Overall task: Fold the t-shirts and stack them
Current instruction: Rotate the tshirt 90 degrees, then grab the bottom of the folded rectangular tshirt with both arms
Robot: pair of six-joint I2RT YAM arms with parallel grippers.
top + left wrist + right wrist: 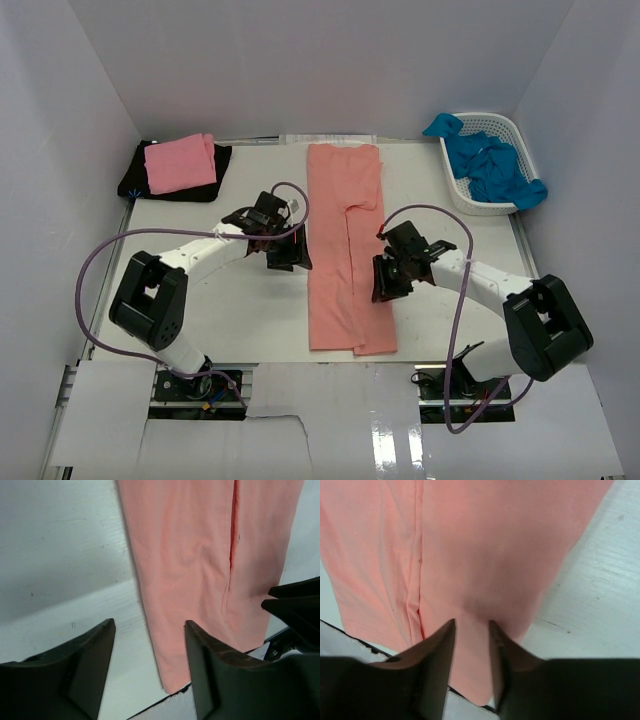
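At far left, pink shirt [180, 165] folded on black shirt [135, 182]. Coral shirt [345, 250] only long strip. Blue shirts [490, 165] in basket [512, 126]. Left gripper [287, 260] jaws spread; right gripper [385, 288] jaws nearly together, pinch unclear.

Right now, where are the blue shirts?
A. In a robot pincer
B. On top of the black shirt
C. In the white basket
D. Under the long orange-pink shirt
C: the blue shirts lie heaped in the white basket at the far right corner of the table, away from both arms.
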